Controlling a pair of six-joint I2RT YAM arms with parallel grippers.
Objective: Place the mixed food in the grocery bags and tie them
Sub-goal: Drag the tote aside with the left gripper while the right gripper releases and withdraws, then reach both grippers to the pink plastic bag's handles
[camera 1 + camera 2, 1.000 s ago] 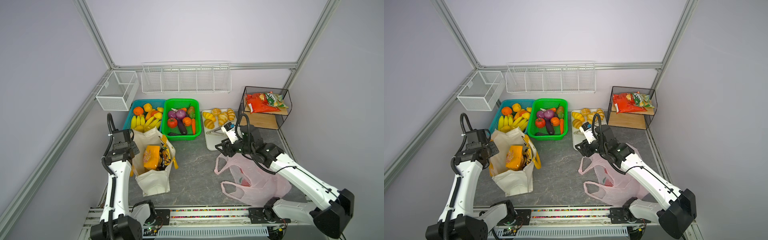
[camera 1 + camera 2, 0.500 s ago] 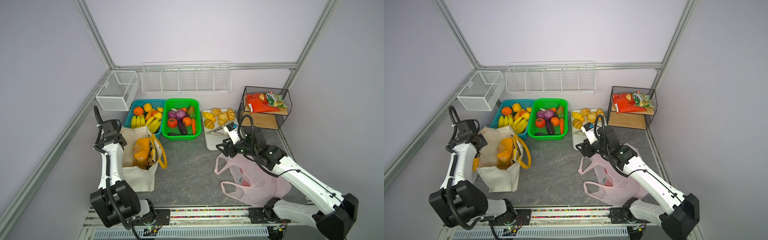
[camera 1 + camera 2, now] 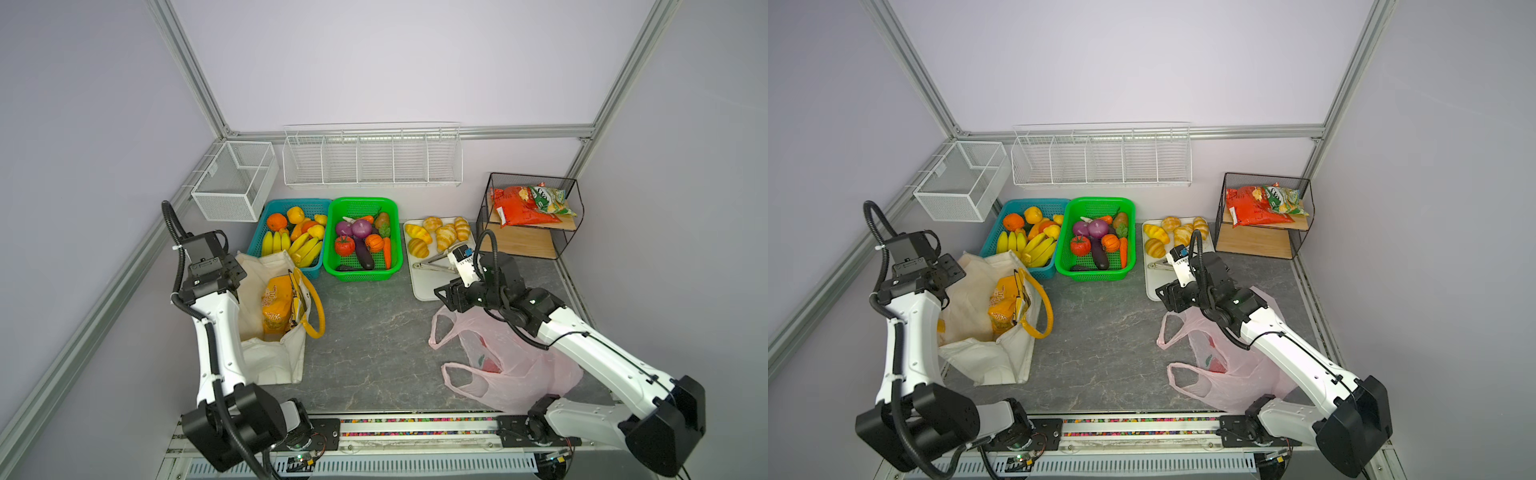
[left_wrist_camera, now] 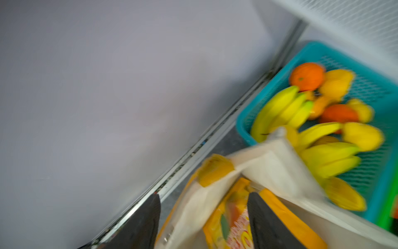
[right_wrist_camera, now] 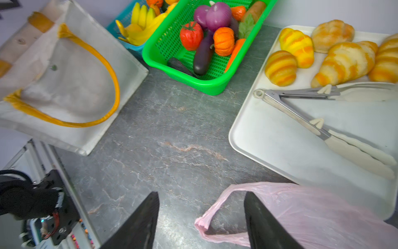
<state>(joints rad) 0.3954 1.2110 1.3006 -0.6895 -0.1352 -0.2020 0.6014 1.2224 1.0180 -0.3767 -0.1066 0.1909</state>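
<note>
The cream canvas tote (image 3: 270, 361) (image 3: 984, 361) stands at the left with an orange-yellow snack packet (image 3: 276, 307) (image 4: 232, 220) inside. My left gripper (image 3: 235, 272) (image 4: 203, 217) is open over the tote's rim, one finger outside and one inside. The pink plastic bag (image 3: 511, 365) (image 5: 323, 215) lies flat at the right. My right gripper (image 3: 446, 297) (image 5: 201, 215) hangs open above its handle loop, holding nothing. Tomato (image 5: 191, 35), onion (image 5: 218, 16), pumpkin (image 5: 224, 41) and eggplant (image 5: 203, 56) lie in the green basket (image 3: 359, 276).
A blue basket (image 3: 291, 203) of bananas and oranges stands behind the tote. A white tray (image 3: 428, 291) holds croissants and tongs (image 5: 301, 112). A black wire shelf (image 3: 484, 208) with red and green packets stands at the back right. White wire baskets (image 3: 372, 158) hang on the walls.
The left arm pulled the tote to the left, then its jaws opened and let go of the rim. The right jaws opened slightly wider above the pink bag.
</note>
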